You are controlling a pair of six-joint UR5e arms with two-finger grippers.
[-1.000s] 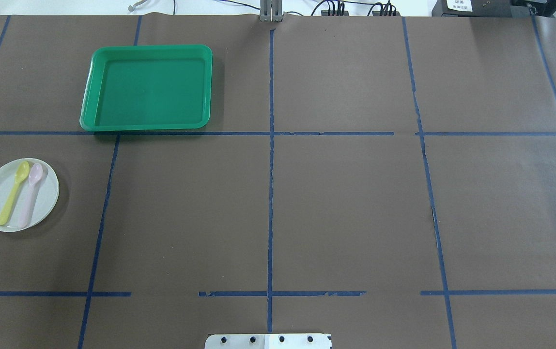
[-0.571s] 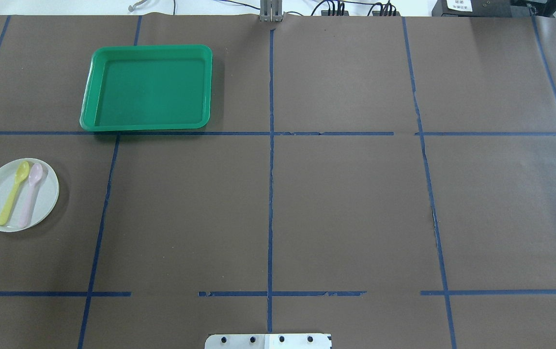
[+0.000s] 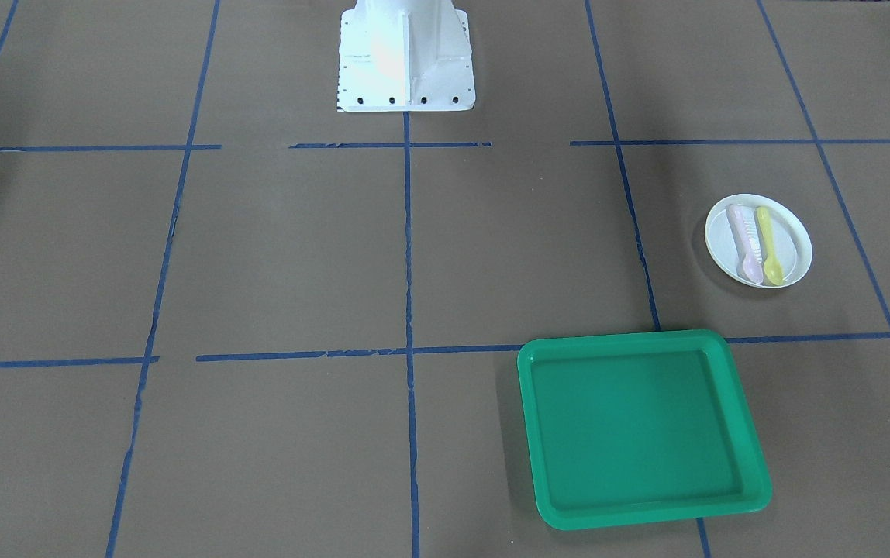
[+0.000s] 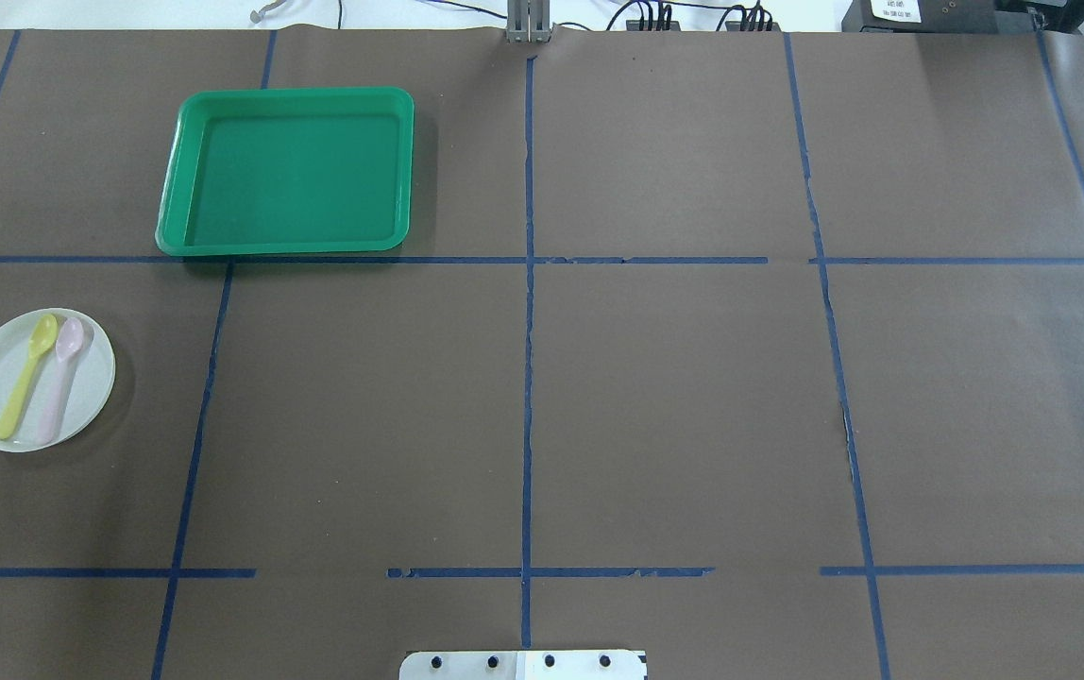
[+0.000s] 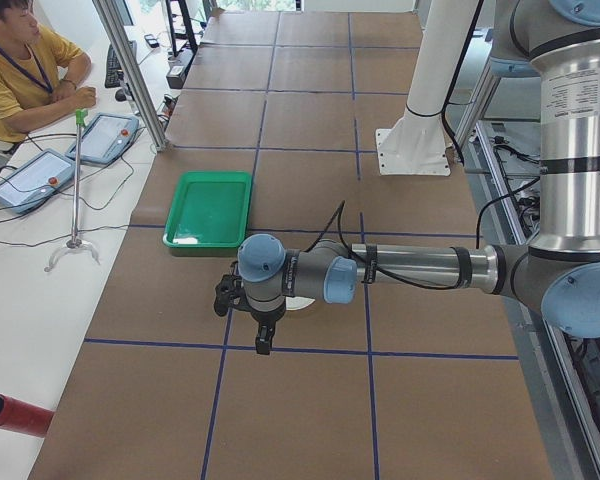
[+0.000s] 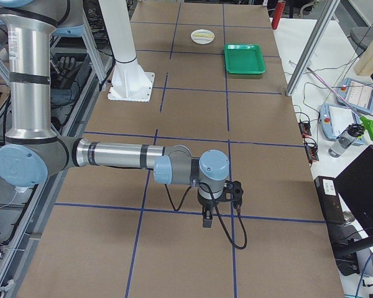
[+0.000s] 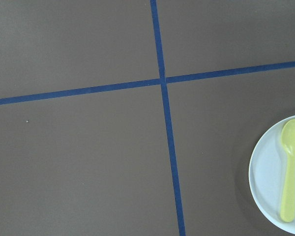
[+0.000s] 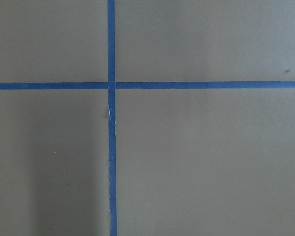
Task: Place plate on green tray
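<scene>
The white plate (image 4: 89,378) lies at the table's left side, bearing a yellow spoon (image 4: 25,378) and a pink spoon (image 4: 59,382). It also shows in the front-facing view (image 3: 794,244) and at the right edge of the left wrist view (image 7: 265,182). The green tray (image 4: 287,93) lies empty farther back, apart from the plate; it also shows in the front-facing view (image 3: 639,430). My left gripper (image 5: 263,342) hangs above the table beside the plate, which its wrist mostly hides. My right gripper (image 6: 206,218) hangs over bare table far from both. I cannot tell whether either is open or shut.
The robot's white base (image 3: 405,54) stands at the table's near middle. Blue tape lines cross the brown table cover. An operator (image 5: 20,70) sits with tablets (image 5: 30,178) beyond the far edge. A red object (image 5: 15,415) lies by the left end.
</scene>
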